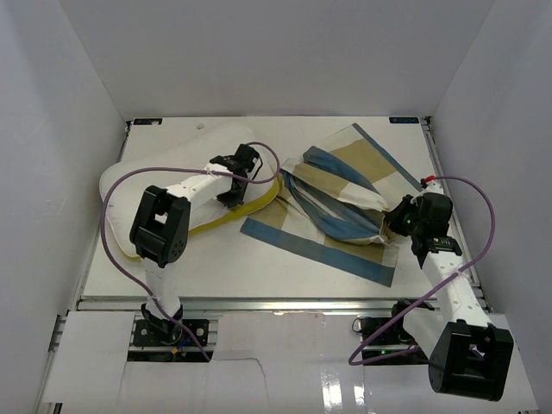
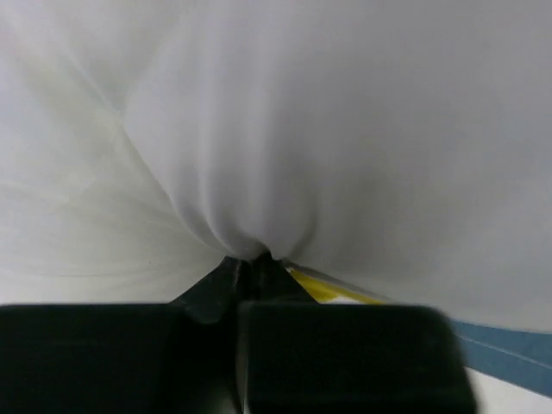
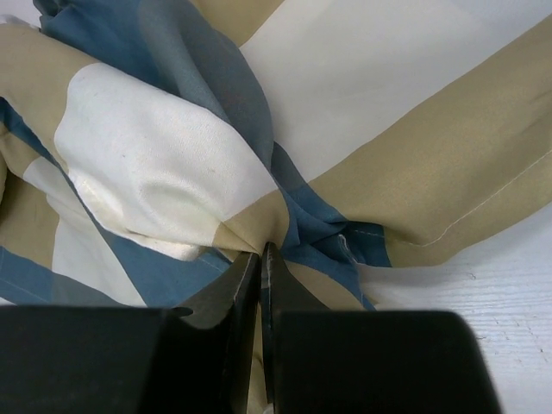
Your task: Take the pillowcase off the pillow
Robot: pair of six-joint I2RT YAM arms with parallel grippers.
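Left claw (image 2: pixel 259 259) seemingly pinched; right claw (image 3: pixel 261 250) clamped.

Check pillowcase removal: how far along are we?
Done: the pillow lies almost wholly bare on the left, with the pillowcase crumpled on the right.
In hand: the left gripper pinches the pillow's white fabric, and the right gripper pinches the pillowcase.
Left: pull the two apart where they meet mid-table. I cannot tell whether the pillow's end sits inside the case mouth.

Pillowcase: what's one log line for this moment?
left hand: pinching pillow | right hand: pinching pillowcase | pillow: mostly out
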